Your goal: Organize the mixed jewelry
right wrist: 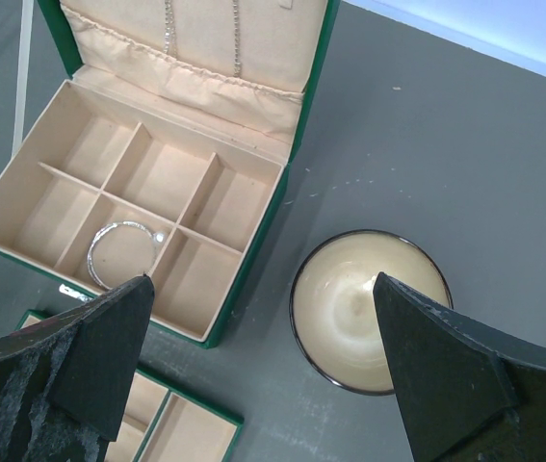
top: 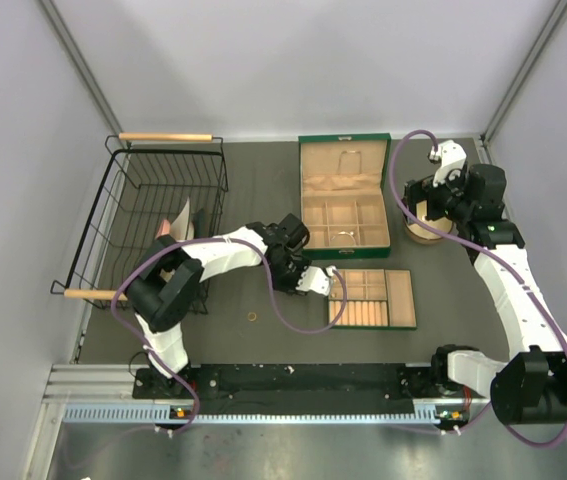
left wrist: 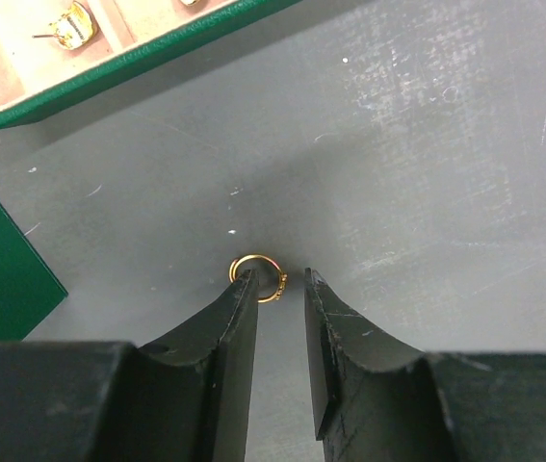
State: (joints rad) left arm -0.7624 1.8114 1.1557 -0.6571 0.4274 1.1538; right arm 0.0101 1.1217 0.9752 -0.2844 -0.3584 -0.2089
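early stage: bangle [right wrist: 123, 223] already in a jewelry box [top: 346, 248] compartment, one gold ring [left wrist: 274, 287] on the mat [left wrist: 427, 144] between the slightly parted, unclamped jaws of the left gripper [left wrist: 278, 279], second ring [top: 252, 317] loose on the mat, right gripper [right wrist: 261, 281] gaping wide, empty.

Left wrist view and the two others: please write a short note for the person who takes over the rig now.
Left pincer: open, a gold ring on the table at its tips, not gripped yet.
Right pincer: wide open, empty, above the bowl.
Done: one bangle lies in the green box.
Left: grip this ring and put it away; another ring lies loose on the table.
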